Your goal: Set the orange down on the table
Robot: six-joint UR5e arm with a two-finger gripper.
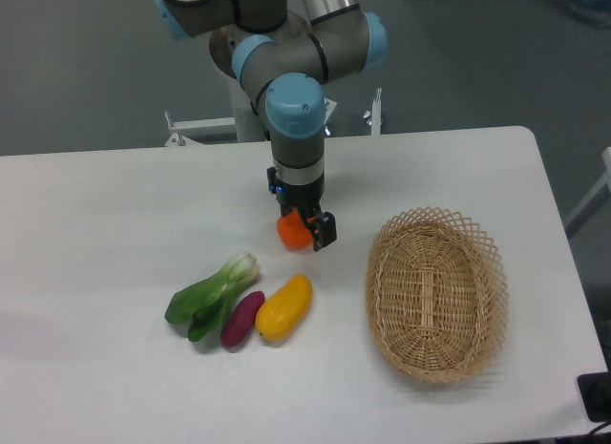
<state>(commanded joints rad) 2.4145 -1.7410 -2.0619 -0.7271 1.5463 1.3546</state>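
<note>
The orange [291, 232] is small, round and bright, and sits between the fingers of my gripper [304, 231], on the white table [115, 196]. The gripper points straight down and is wide open. One dark finger [323, 232] shows on the orange's right side; the other is hidden behind the fruit.
An oval wicker basket [436, 293] stands empty to the right. A bok choy [212, 293], a purple vegetable [242, 319] and an elongated yellow-orange vegetable [284, 306] lie in a row just in front of the gripper.
</note>
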